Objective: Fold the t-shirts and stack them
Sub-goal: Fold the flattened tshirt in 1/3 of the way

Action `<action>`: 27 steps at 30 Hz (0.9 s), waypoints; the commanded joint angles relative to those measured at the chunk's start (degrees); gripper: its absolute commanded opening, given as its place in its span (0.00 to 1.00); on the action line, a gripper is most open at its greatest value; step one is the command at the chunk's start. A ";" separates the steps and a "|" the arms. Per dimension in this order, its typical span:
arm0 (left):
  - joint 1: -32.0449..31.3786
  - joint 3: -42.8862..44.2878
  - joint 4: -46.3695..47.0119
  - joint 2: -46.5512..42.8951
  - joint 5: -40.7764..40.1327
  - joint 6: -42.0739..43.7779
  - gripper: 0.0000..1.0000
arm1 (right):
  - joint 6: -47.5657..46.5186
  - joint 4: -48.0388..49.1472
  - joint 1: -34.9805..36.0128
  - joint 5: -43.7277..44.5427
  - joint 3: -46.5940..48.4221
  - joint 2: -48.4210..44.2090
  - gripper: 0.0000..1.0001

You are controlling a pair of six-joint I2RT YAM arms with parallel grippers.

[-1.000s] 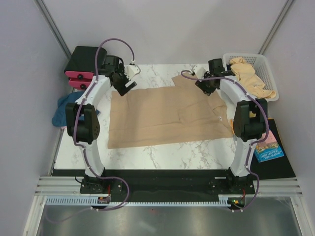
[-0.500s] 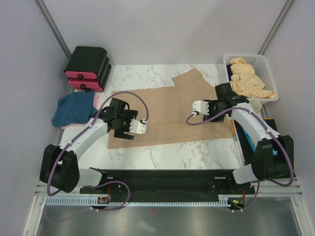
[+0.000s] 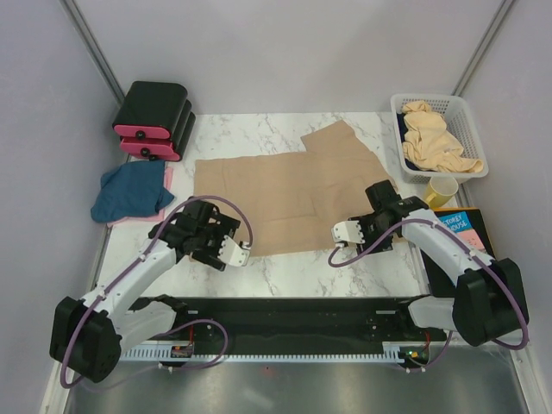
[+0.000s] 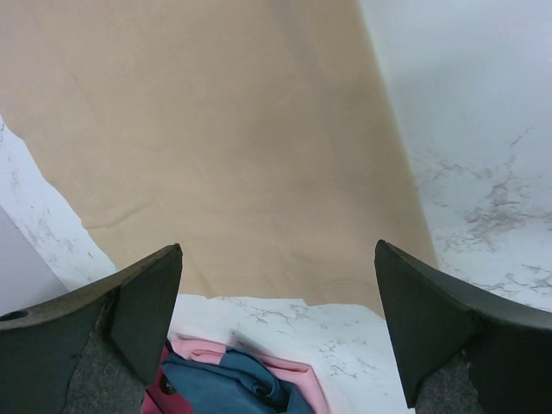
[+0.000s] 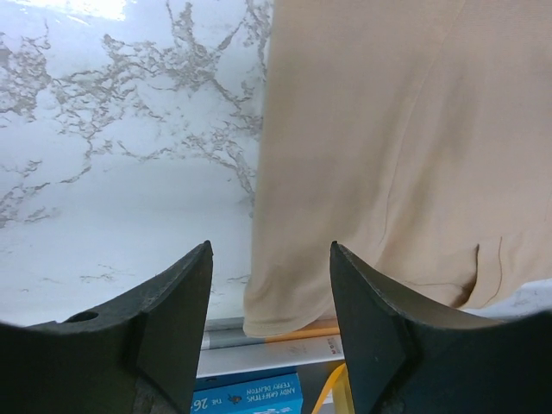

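A tan t-shirt (image 3: 285,194) lies spread flat on the marble table; it also shows in the left wrist view (image 4: 224,129) and the right wrist view (image 5: 388,147). My left gripper (image 3: 200,235) hovers open and empty above its near-left corner; in the left wrist view (image 4: 276,319) the jaws are wide apart. My right gripper (image 3: 379,216) hovers open and empty above the shirt's near-right sleeve end (image 5: 285,310). A dark blue shirt (image 3: 129,191) lies folded on a pink one (image 4: 297,373) at the table's left edge. More tan shirts (image 3: 438,138) fill the basket.
Black-and-pink boxes (image 3: 153,119) stand at the far left corner. The white mesh basket (image 3: 470,121) sits at the far right, with a yellow cup (image 3: 442,190) in front of it. A blue box (image 5: 250,397) and books lie beside the table's right edge.
Both arms have swung back from the shirt's far corners to its near side. The tan shirt now lies flatter, with one sleeve spread out at the far side.
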 commanded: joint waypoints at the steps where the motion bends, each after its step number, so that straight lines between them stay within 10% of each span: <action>1: -0.58 -0.75 -6.68 -4.48 4.81 2.90 1.00 | -0.45 -1.23 0.48 -1.05 -1.05 -1.38 0.64; 9: -0.93 -4.44 -14.61 -6.85 5.08 6.32 1.00 | 1.74 3.50 0.92 0.43 -4.65 -0.06 0.63; 27: -1.02 -8.31 1.12 3.69 1.57 0.61 0.99 | 5.88 13.09 1.01 3.87 -4.13 7.58 0.59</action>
